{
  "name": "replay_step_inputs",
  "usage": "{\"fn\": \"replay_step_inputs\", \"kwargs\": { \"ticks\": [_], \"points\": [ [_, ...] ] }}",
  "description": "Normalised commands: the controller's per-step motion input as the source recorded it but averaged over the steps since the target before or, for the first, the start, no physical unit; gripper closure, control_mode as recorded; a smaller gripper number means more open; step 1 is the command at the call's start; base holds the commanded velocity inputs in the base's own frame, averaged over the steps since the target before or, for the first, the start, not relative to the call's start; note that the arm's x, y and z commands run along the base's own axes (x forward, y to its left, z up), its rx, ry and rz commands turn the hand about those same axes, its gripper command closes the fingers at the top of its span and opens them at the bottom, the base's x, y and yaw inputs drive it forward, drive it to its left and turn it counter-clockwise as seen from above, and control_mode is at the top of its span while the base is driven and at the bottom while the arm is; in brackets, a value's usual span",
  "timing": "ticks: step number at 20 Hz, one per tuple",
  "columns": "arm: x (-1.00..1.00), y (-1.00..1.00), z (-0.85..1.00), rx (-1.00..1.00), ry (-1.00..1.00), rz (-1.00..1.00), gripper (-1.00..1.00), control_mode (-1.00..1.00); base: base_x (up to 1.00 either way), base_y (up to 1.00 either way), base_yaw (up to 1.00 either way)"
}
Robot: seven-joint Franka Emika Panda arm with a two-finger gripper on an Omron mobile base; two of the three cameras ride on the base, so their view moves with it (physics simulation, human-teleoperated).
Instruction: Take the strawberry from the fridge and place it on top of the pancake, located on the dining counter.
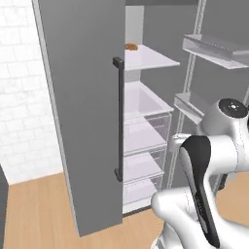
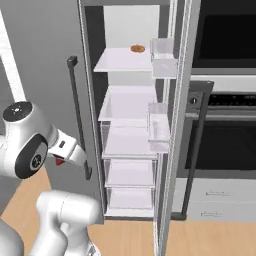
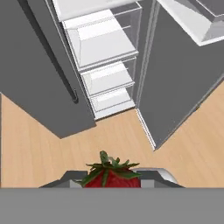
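Already the strawberry (image 3: 110, 174) sits pinched in the nearly closed end effector (image 3: 114, 178), outside the open fridge (image 1: 80, 112) (pastry (image 2: 137, 49) left on its shelf); carrying it to the pancake remains.

strawberry (image 3: 111, 175) bottom cut off, hand fingertips hidden

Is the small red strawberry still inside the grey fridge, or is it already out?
Out. The small red strawberry with green cap sits in the end effector, above the wood floor, outside the open tall grey fridge.
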Motion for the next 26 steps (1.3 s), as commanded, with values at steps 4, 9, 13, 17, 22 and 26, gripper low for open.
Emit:
{"fn": "replay_step_inputs", "kwargs": {
  "ticks": [4, 9, 13, 17, 22, 26],
  "points": [
    [0.0, 0.0, 0.0, 0.0, 0.0, 0.0, 1.0, 1.0, -0.8, 0.12, -0.77],
    [0.0, 0.0, 0.0, 0.0, 0.0, 0.0, 1.0, 1.0, -0.38, -0.04, -0.89],
    [0.0, 0.0, 0.0, 0.0, 0.0, 0.0, 1.0, 1.0, -0.01, -0.41, -0.86],
    [0.0, 0.0, 0.0, 0.0, 0.0, 0.0, 1.0, 1.0, 0.01, -0.95, -0.68],
    [0.0, 0.0, 0.0, 0.0, 0.0, 0.0, 1.0, 1.0, 0.3, -1.0, -0.42],
    [0.0, 0.0, 0.0, 0.0, 0.0, 0.0, 1.0, 1.0, 0.44, -1.0, -0.29]
  ]
}}
